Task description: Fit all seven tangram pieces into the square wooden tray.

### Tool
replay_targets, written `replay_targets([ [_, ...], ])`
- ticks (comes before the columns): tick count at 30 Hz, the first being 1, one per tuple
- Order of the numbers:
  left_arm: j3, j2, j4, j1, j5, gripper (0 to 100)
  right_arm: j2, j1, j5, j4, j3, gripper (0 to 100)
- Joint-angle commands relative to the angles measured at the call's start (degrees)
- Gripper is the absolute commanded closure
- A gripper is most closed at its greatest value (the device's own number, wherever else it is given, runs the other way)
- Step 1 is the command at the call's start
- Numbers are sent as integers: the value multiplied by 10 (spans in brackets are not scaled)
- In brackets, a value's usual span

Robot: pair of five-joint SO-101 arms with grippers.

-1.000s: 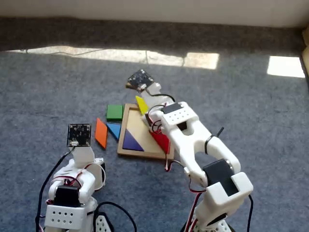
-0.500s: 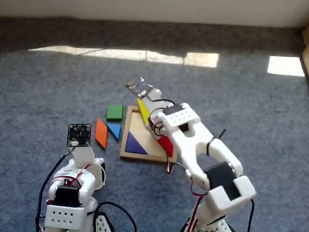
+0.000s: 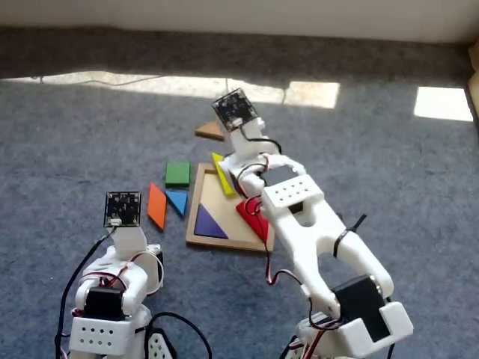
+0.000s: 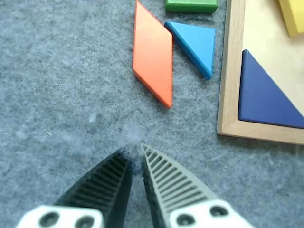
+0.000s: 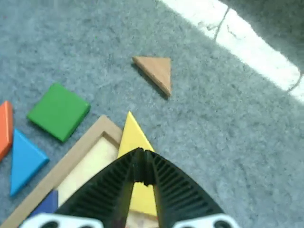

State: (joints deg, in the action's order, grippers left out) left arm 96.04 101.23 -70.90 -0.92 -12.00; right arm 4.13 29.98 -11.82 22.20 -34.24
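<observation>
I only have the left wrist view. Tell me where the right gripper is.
Observer: The right gripper is shut, its tips over the yellow triangle.
Operator: Say how that piece lies.
Observer: Its point sticks out past the corner of the tray frame.
Operator: Name any piece I'm missing.
Observer: A brown triangle lies on the carpet beyond the tray.

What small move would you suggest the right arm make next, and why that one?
Probably nudge the yellow triangle inward, toward the middle of the tray. The triangle lies across the tray's corner rim with its tip sticking out beyond it, so it cannot sit flat inside. The right gripper, shut, sits right over it.
</observation>
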Motion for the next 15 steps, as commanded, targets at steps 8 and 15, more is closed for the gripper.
replay_targets([
  [8,12,20,-3,-1,2,995,-90,-7,75,-203,-7,981],
  [15,12,20,-3,-1,2,995,-135,-22,74,-232,-7,981],
])
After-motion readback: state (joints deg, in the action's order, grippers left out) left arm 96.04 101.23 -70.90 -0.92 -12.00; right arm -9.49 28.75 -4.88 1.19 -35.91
